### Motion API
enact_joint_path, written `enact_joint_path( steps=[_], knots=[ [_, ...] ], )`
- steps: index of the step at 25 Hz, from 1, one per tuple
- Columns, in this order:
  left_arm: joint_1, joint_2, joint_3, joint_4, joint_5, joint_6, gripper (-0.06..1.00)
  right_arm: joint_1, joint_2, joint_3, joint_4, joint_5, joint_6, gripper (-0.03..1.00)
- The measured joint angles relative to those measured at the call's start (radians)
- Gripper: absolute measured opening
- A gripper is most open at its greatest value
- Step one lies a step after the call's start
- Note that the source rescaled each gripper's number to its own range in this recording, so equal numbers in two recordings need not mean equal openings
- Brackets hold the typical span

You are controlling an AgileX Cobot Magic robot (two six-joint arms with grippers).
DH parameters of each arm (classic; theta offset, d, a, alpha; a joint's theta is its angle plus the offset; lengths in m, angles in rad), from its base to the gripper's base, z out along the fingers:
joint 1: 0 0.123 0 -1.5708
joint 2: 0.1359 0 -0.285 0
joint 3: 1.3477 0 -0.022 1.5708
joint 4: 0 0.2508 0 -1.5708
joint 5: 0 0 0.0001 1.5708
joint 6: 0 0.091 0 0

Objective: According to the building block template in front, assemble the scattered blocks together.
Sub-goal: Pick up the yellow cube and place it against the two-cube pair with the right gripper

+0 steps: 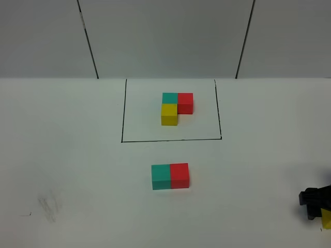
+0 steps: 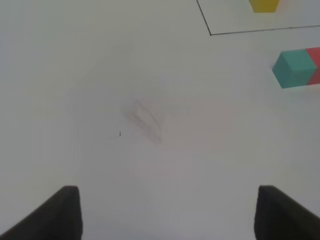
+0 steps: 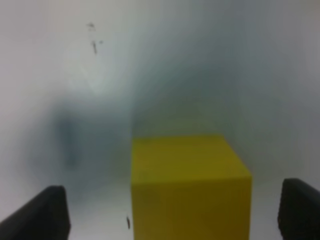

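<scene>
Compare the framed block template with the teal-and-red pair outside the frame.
The template has three cubes in an L, yellow included; the loose pair has two in a straight row, no yellow. The template sits inside the black outline; the loose pair lies outside it. In the high view both have teal left of red, touching.

Bright even light, soft shadows, right wrist view blurred

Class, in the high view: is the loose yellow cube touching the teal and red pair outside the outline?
No. The teal and red pair stands alone; the loose yellow cube sits far off at the picture's right edge.
</scene>
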Motion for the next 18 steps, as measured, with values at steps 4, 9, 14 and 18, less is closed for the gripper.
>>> enact_joint_path(
  steps=[4,9,14,18],
  knots=[
    [0.000,0.000,0.000,0.000,0.000,0.000,0.74,0.000,0.019,0.000,0.000,-0.007,0.000,0.71],
    [0.000,0.000,0.000,0.000,0.000,-0.001,0.74,0.000,0.022,0.000,0.000,-0.009,0.000,0.57],
    [0.000,0.000,0.000,0.000,0.000,-0.001,0.74,0.000,0.022,0.000,0.000,-0.009,-0.001,0.01],
    [0.000,0.000,0.000,0.000,0.000,-0.001,0.74,0.000,0.022,0.000,0.000,-0.008,-0.032,0.00]
  ],
)
